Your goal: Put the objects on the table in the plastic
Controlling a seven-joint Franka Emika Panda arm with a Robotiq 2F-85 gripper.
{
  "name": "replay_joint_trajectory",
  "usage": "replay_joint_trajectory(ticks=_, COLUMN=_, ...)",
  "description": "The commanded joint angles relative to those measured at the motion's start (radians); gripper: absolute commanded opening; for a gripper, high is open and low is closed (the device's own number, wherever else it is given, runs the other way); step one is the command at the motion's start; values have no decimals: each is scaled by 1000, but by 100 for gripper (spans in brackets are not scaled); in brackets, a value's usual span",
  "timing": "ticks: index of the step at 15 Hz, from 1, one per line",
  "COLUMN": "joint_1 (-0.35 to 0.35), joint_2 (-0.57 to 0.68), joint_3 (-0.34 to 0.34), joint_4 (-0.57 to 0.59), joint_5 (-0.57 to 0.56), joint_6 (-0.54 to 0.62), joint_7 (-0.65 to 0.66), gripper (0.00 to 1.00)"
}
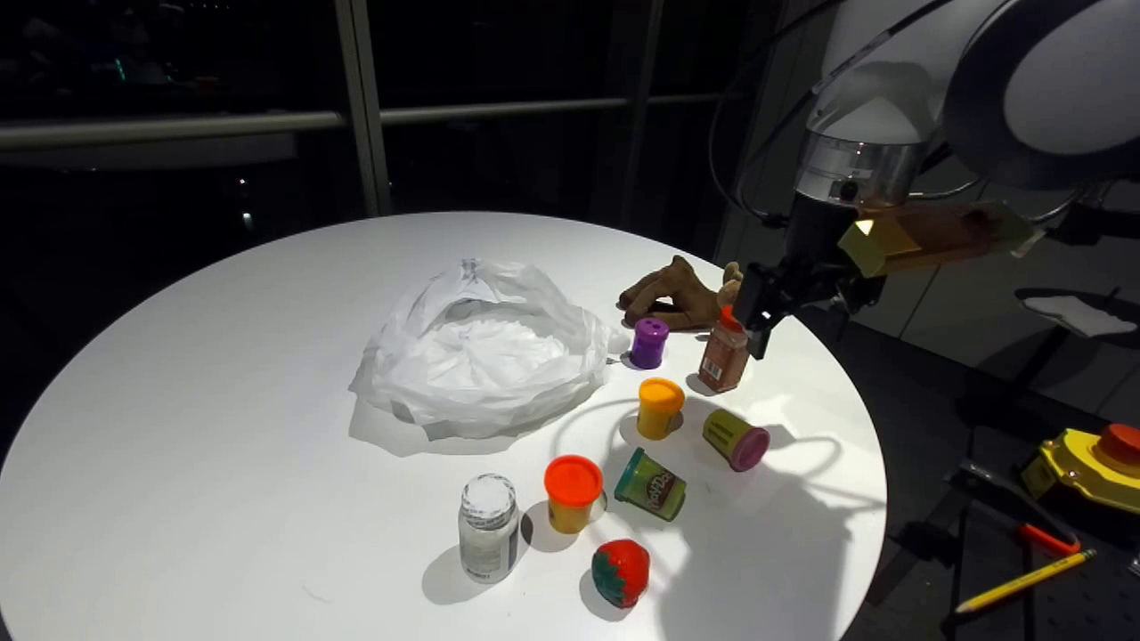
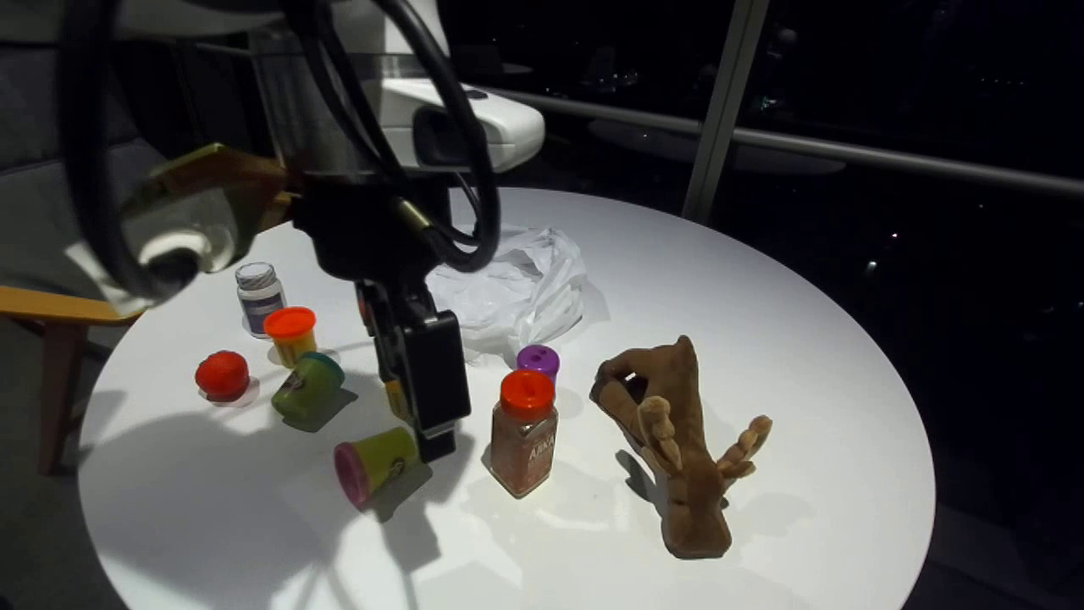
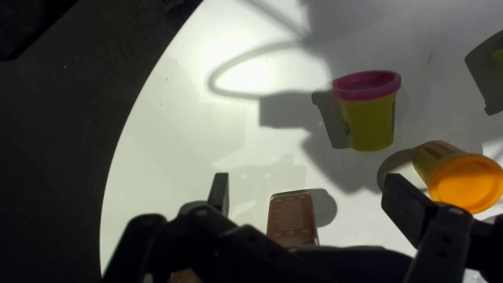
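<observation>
Tool (image 3: 312, 198) hangs with jaws spread wide and empty near the upright red-lidded jar (image 2: 523, 449), the plastic bag (image 1: 485, 356) lying crumpled elsewhere on the bench (image 1: 223, 418).

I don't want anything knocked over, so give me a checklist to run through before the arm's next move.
1. Gripper open: ok, jaws apart, holding nothing.
2. Brown jar upright: ok, standing in both exterior views.
3. Jaws placed for grasping the jar: cannot tell, it shows between them in the wrist view, but depth is unclear.
4. Orange-lidded tub clear of the gripper: ok, a gap shows in an exterior view.
5. All tubs upright: not ok, the teal-lidded tub and pink-lidded tub lie on their sides.
6. Plastic bag open: ok, its mouth gapes upward in an exterior view.
</observation>
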Motion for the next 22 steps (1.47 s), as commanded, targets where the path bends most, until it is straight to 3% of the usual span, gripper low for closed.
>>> replay_joint_trajectory(ticks=1, joint_1=9, joint_2=78, joint_3=-64, joint_4=56, joint_5=-5, joint_6=85, joint_7=33, gripper=100)
replay_joint_trajectory(ticks=7, joint_1=22, joint_2=154, joint_3=-144, joint_4=139, joint_5=50, joint_6=136, joint_7=-11, gripper=100)
replay_joint_trajectory(ticks=13, joint_1=33, joint_2=185, joint_3=-119, joint_4=180, joint_5=263, joint_6=129, joint_7=-158, gripper=100)
replay_joint_trajectory(ticks=21, joint_1=86, joint_2=236, joint_3=-187, joint_4=211, joint_5=198, joint_6=136, joint_7=-128, gripper=100)
replay_joint_trajectory(ticks=22, joint_1=88, joint_2=240, joint_3=-187, joint_4=215, joint_5=207, joint_6=131, joint_7=-136, gripper=75)
